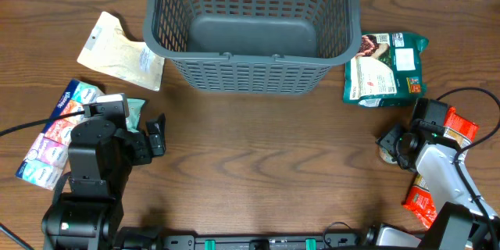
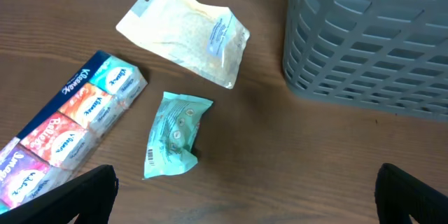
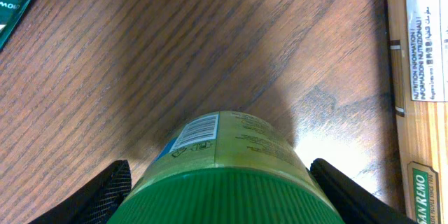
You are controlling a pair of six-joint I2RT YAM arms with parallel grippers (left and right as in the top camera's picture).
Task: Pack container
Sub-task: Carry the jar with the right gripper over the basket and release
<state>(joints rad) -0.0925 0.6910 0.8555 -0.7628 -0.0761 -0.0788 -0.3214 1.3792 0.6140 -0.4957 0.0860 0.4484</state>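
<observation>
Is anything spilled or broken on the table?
No, nothing looks spilled or broken. The large dark grey plastic basket stands upright and empty. The cream crinkly pouch, small teal packet and green-and-white bag lie on the wooden table around it, none torn. The right gripper grips a green-lidded jar.

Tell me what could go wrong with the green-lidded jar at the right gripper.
The right gripper straddles the round green-lidded jar; the smooth lid could slip, or the jar tip.
The green foil pouch lies beside the dark grey slotted plastic basket, near the carry path; a low lift might snag it.
</observation>
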